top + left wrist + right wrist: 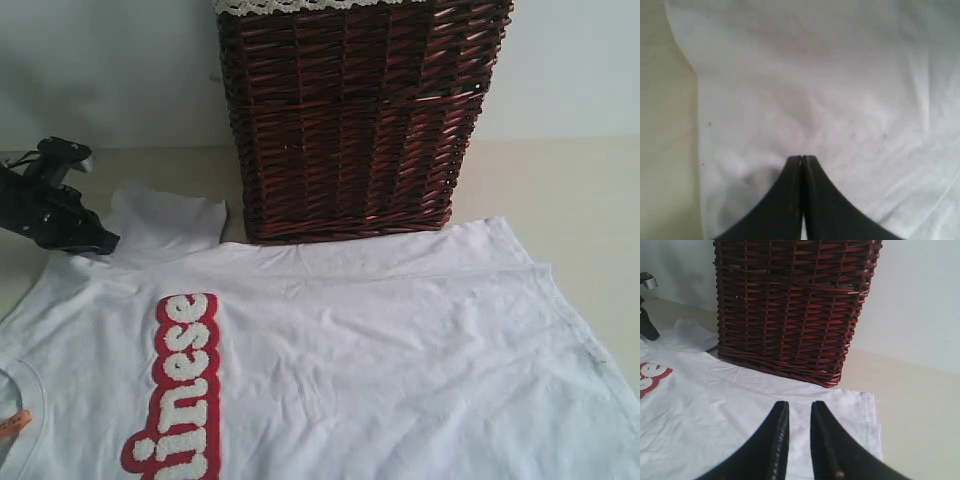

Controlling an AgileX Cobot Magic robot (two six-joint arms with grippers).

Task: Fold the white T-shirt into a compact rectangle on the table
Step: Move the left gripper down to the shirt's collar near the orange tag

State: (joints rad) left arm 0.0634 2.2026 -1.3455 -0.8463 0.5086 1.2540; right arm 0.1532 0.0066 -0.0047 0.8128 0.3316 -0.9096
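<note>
The white T-shirt (pixel 380 340) lies spread flat on the table (pixel 560 190), its red-outlined letters (pixel 185 380) at the front left and an orange collar tag (pixel 14 424) at the left edge. My left gripper (pixel 106 240) is down at the cloth at the far left by the sleeve (pixel 165 220). In the left wrist view this gripper (pixel 801 157) is shut over the white fabric (pixel 815 90), with no cloth visible between its fingers. My right gripper (pixel 799 404) stands open by a narrow gap above the shirt's corner (pixel 855 407); it is out of the exterior view.
A tall dark wicker basket (pixel 350 120) with white lace trim stands at the back, touching the shirt's far edge (pixel 790 310). Bare table shows right of the shirt (pixel 920 415) and beside the fabric's edge (pixel 665 150). A pale wall rises behind.
</note>
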